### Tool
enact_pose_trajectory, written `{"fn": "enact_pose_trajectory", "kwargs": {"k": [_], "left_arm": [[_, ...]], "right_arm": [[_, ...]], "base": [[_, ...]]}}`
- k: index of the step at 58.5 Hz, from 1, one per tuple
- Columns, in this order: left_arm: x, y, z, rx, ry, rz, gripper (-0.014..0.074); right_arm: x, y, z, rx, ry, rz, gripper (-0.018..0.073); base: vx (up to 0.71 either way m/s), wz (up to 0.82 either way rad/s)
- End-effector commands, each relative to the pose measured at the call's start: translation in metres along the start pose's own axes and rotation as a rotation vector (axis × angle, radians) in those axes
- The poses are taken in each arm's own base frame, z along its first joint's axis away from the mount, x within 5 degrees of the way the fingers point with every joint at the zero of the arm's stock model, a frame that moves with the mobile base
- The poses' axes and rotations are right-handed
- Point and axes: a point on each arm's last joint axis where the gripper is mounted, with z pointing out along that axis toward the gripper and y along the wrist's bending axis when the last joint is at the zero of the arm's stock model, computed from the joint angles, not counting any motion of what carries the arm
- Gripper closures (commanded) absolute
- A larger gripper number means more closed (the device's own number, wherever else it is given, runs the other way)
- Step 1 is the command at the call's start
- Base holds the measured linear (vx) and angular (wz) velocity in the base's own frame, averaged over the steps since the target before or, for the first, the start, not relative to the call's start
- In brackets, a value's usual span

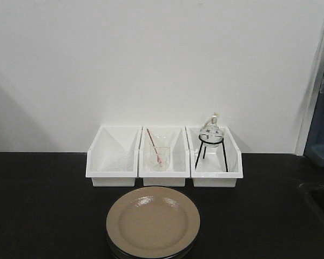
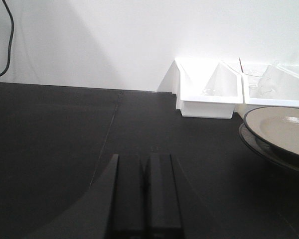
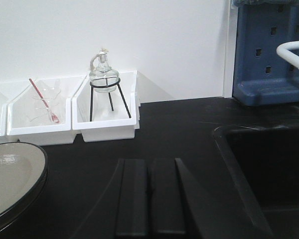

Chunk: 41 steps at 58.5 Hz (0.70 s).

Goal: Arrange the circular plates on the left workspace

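Black fingers of the left gripper [image 2: 145, 199] and right gripper [image 3: 150, 196] are pressed together on nothing, each low over the black countertop [image 1: 38, 205] either side of the stacked circular plates [image 1: 153, 222], which sit just before the three white bins [image 1: 163, 156].

A plain white wall [image 1: 151, 65] is seen behind the black countertop [image 1: 38, 205]. A recessed black sink basin [image 3: 269, 169] is set at the right, backed by a blue pegboard rack [image 3: 269, 50] and a white faucet [image 3: 294, 50].
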Motion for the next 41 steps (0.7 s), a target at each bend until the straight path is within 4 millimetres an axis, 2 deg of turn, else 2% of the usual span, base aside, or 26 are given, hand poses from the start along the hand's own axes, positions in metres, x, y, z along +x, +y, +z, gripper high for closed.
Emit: {"fn": "enact_pose_trajectory", "kwargs": {"k": [1,34,41], "left_arm": [[-0.005,0.001,-0.001,-0.005,-0.093,-0.011,0.0594],[-0.005,0.001,-0.001,-0.005,-0.093,-0.01,0.0594],[-0.005,0.001,-0.001,-0.005,-0.093,-0.01,0.0594]], "right_arm": [[-0.015,0.0,-0.001,0.016,-0.076,-0.009,0.0559],[-0.014,0.002,-0.001,-0.004,-0.069,-0.015,0.0559],[-0.001,0.002,-0.005,-0.015,-0.036,-0.05,0.0559]], "base": [[0.0,0.0],[0.0,0.0],[0.0,0.0]]}}
